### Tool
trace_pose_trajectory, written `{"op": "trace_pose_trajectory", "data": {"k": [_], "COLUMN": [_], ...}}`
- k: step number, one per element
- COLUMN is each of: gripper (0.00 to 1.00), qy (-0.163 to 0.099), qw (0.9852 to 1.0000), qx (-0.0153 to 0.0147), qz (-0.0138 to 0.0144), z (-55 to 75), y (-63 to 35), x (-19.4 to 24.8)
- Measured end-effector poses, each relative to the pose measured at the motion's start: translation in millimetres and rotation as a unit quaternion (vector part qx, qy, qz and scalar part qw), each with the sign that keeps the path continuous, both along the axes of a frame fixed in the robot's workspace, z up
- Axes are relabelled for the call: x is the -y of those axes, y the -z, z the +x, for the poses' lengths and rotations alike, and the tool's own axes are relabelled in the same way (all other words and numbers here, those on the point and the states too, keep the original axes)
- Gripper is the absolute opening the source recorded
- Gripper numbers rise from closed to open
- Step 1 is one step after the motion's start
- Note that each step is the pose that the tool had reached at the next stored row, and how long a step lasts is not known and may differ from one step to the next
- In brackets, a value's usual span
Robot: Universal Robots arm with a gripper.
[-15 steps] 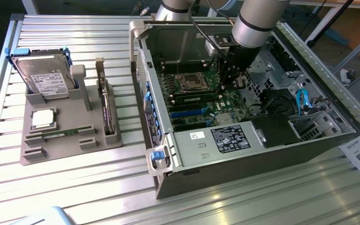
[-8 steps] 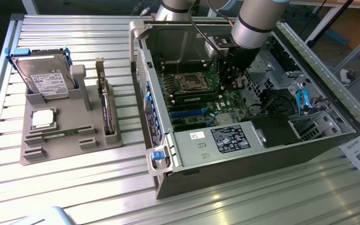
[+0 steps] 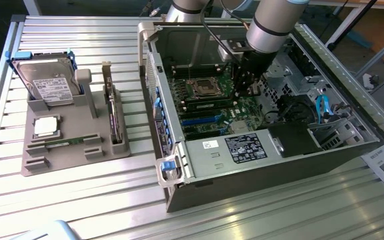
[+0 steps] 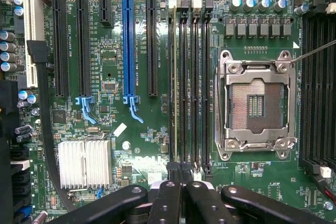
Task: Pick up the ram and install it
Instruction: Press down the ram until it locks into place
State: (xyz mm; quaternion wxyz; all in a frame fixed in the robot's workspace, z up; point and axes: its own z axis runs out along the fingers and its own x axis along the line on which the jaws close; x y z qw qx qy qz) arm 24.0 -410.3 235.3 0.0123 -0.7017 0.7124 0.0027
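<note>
The ram [image 3: 67, 142], a thin green stick, lies in a groove near the front of the grey holder [image 3: 72, 155] on the exterior view's left. My gripper [image 3: 243, 94] is far from it, lowered inside the open computer case over the motherboard [image 3: 212, 107]. In the wrist view the gripper [image 4: 182, 182] is shut, its black fingers [image 4: 168, 198] pressed together with nothing between them, at one end of the row of black memory slots [image 4: 195, 82]. One slot [image 4: 173, 82] shows a thin pale edge along its length; I cannot tell whether a stick sits in it.
The holder also carries a silver hard drive [image 3: 45, 82], a square processor chip [image 3: 45, 126] and an upright card [image 3: 115, 120]. The case walls [image 3: 178, 165], blue cables [image 3: 322, 107] and power supply [image 3: 245, 147] hem in the arm. An open processor socket [image 4: 257, 103] adjoins the slots.
</note>
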Motion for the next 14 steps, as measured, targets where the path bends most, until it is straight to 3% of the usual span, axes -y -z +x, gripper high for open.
{"op": "trace_pose_trajectory", "data": {"k": [14], "gripper": [0.10], "qy": [0.000], "qw": [1.0000], "qx": [0.0000], "qz": [0.0002], "z": [0.0], "y": [3.8], "x": [-0.1]}}
